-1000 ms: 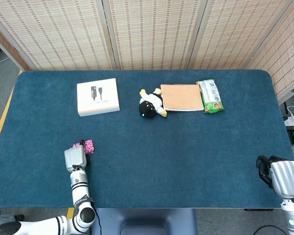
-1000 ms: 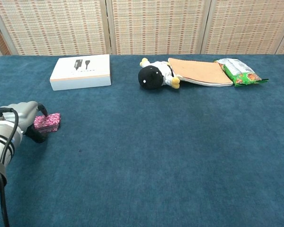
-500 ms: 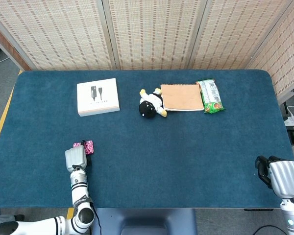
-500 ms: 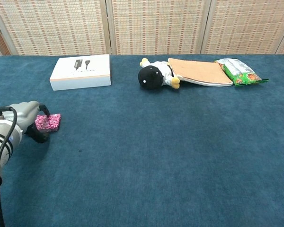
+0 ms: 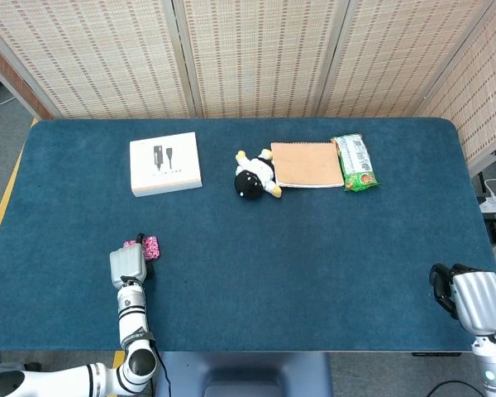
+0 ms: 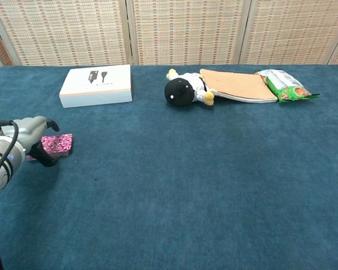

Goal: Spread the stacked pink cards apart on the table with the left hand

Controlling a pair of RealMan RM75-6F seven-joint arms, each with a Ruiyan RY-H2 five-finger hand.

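Note:
The small stack of pink patterned cards [image 6: 58, 143] lies flat on the blue table near its left front, also seen as the pink cards [image 5: 148, 245] from above. My left hand [image 6: 26, 136] sits just left of the stack. One finger [image 6: 50, 122] is raised above the cards and another finger [image 6: 45, 160] reaches down at their near edge. A bit of pink [image 6: 31, 157] shows behind the hand. From above, the left hand [image 5: 129, 265] hides the cards' near left part. My right hand [image 5: 471, 299] rests at the table's front right corner, holding nothing.
A white box [image 5: 165, 164] lies at the back left. A black and white plush toy [image 5: 254, 177], an orange notebook [image 5: 307, 165] and a green snack packet [image 5: 355, 163] line the back middle. The blue table [image 5: 314, 265] stretches between the two hands.
The left hand has drawn slightly left and back, and its upper finger has lifted off the stack. The cards now lie flatter, and a pink edge shows left of the fingers. The right hand stayed put.

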